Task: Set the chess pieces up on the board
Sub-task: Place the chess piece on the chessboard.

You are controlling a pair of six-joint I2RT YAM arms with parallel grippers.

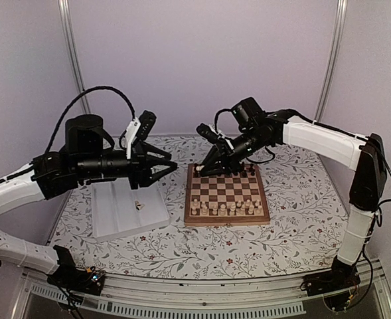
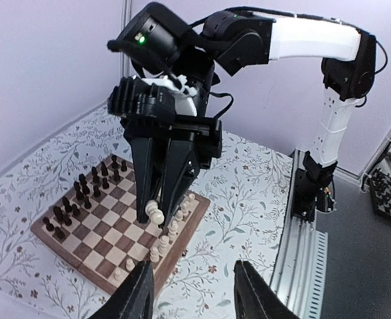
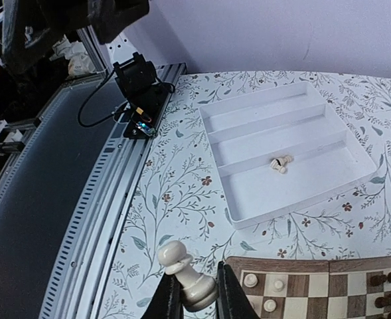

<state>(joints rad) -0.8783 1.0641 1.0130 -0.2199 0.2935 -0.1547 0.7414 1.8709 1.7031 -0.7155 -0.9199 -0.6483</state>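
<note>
From the top external view, the chessboard (image 1: 226,194) lies on the floral tabletop (image 1: 295,232) just right of the white compartment tray (image 1: 125,211). Two rows of pale chess pieces (image 1: 226,207) stand along the board's near edge and the dark chessmen (image 1: 230,171) fill the far edge, partly hidden by the right tool (image 1: 212,166), which hangs over the board's far-left corner. Exact counts are too small to read here; the pale rows look nearly full. One small pale cluster (image 1: 139,205) lies in the tray. The left tool (image 1: 172,165) hovers between tray and board. In the left wrist view, the left tool's fingers (image 2: 137,296) stand apart with nothing between them. Ahead, the right tool is clamped on a pale pawn-shaped piece (image 2: 155,214) just above the board's pale side. About eight pale pieces can be made out along that edge, others hidden; the dark ones sit in two rows on the opposite side. In the right wrist view, the right tool (image 3: 194,292) pinches the pale piece between closed fingers, tilted, beside the board's corner. The tray has three long compartments, and what look like two pale pieces lie touching in the one nearest the board. By my judgement the setup is nearly done: the held piece and the tray's remainder are left.
</note>
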